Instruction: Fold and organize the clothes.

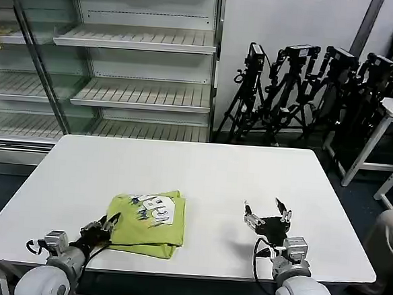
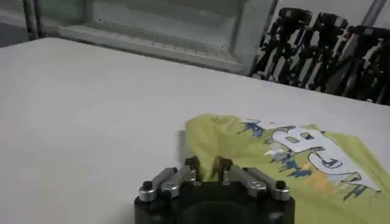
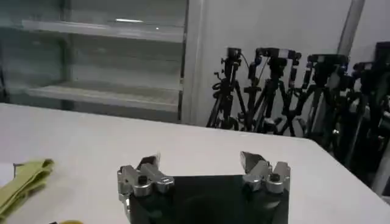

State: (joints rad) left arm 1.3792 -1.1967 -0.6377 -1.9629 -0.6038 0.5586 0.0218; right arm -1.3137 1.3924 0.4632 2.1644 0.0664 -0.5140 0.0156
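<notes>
Lime shirt folded into a rough square on the white table, sitting left of centre toward the near edge, with a white and blue print facing up (so not plain). Left gripper down low at the shirt's near-left corner, fingers drawn close together with just a slim gap; from the left wrist view, tips right at the fabric edge, cloth pinched between them. Right gripper well off to the right over bare table, jaws spread wide, holding nothing. Empty shelves and a bunch of tripods behind the table.
</notes>
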